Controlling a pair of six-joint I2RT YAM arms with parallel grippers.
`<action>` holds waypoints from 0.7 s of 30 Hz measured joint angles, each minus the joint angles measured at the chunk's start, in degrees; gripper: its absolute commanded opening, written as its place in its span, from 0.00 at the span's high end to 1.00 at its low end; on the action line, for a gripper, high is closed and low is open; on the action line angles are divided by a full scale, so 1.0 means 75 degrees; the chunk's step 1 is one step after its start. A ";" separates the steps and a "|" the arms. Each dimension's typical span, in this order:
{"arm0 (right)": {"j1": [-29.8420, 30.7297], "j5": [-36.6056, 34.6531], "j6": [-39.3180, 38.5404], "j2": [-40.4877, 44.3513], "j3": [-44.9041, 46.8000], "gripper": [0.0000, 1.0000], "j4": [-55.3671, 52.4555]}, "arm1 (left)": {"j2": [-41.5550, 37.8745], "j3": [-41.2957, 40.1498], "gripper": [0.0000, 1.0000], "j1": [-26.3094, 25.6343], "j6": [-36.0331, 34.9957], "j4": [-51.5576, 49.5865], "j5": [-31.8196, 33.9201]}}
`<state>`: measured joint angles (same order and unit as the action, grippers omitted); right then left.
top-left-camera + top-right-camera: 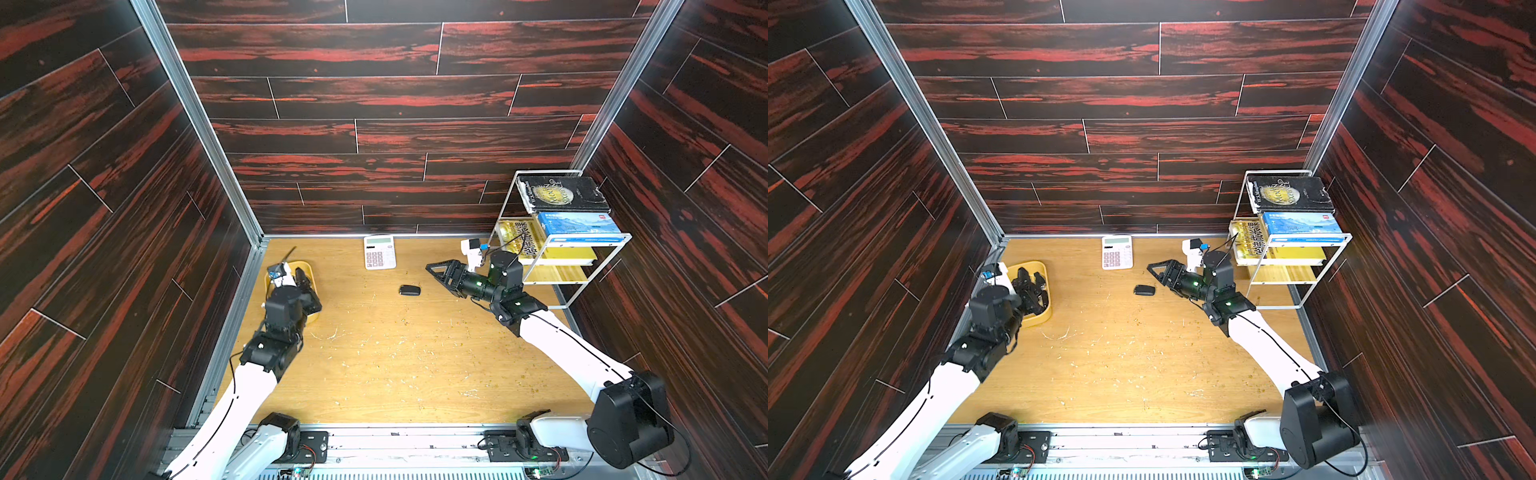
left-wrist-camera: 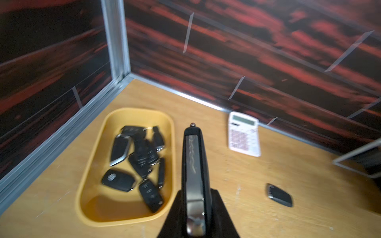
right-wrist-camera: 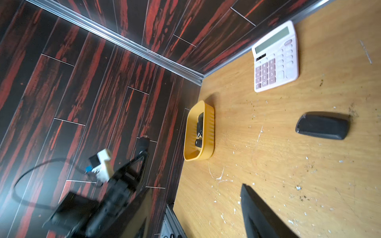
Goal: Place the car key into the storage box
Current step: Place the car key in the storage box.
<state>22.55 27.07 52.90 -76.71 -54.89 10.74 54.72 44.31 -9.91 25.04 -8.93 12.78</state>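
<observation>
1. Surface: scuffed wood tabletop [image 1: 395,374], flecked with pale debris; dark red-grained walls [image 1: 374,104] on three sides.
2. Storage box [image 1: 1045,315] at 10 o'clock (several key fobs [image 2: 142,156] inside); calculator [image 1: 379,252] at 12.
3. Left gripper [image 2: 194,197] clamps a car key [image 2: 192,156] above the box.
4. Right gripper [image 1: 433,270], jaws parted and empty, is beside a loose car key [image 1: 409,290] near centre.

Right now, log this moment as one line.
left claw: shut on car key, at storage box | right claw: open, near loose key on table
</observation>
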 measured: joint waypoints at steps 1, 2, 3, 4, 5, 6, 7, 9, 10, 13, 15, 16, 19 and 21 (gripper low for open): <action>0.0000 0.0026 0.0000 0.0000 0.0009 0.28 -0.0006 | 0.0251 0.0117 0.99 0.0277 -0.0009 -0.0201 -0.0213; -0.0003 0.0047 0.0000 0.0000 0.0009 0.28 -0.0009 | 0.0490 0.0233 0.99 0.0484 -0.0023 -0.0393 -0.0382; -0.0006 0.0058 -0.0003 0.0009 0.0012 0.28 -0.0003 | 0.0764 0.0379 0.99 0.0682 -0.0058 -0.0603 -0.0548; -0.0009 0.0076 -0.0006 0.0026 0.0015 0.28 -0.0006 | 0.1011 0.0519 0.99 0.0831 -0.0096 -0.0769 -0.0679; -0.0012 0.0093 -0.0009 0.0041 0.0020 0.28 -0.0003 | 0.1253 0.0667 0.99 0.0959 -0.0146 -0.0930 -0.0810; -0.0017 0.0114 -0.0015 0.0055 0.0029 0.28 -0.0003 | 0.1501 0.0831 0.99 0.1093 -0.0187 -0.1070 -0.0941; -0.0023 0.0137 -0.0023 0.0058 0.0044 0.28 0.0006 | 0.1749 0.1000 0.99 0.1212 -0.0230 -0.1195 -0.1087; -0.0041 0.0245 -0.0026 0.0058 0.0102 0.28 0.0047 | 0.2221 0.1323 0.99 0.1422 -0.0300 -0.1402 -0.1341; -0.0050 0.0332 -0.0017 0.0058 0.0154 0.28 0.0099 | 0.2460 0.1480 0.99 0.1521 -0.0326 -0.1504 -0.1448; -0.0058 0.0697 0.0058 0.0006 0.0341 0.28 0.0361 | 0.3191 0.1979 0.99 0.1813 -0.0411 -0.1786 -0.1696; -0.0058 0.0895 0.0061 -0.0070 0.0434 0.28 0.0469 | 0.3573 0.2168 0.98 0.1918 -0.0484 -0.1862 -0.1705; -0.0058 0.0976 0.0058 -0.0111 0.0478 0.28 0.0504 | 0.3742 0.2241 0.98 0.1955 -0.0519 -0.1894 -0.1676; -0.0058 0.1204 0.0044 -0.0224 0.0609 0.28 0.0562 | 0.4232 0.2483 0.98 0.2014 -0.0603 -0.2040 -0.1545; -0.0058 0.1326 0.0015 -0.0283 0.0708 0.28 0.0583 | 0.4607 0.2713 0.98 0.2028 -0.0685 -0.2116 -0.1443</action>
<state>22.11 37.01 53.01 -78.83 -49.58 15.11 89.27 64.66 5.30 19.90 -24.80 1.96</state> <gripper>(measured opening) 0.718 0.224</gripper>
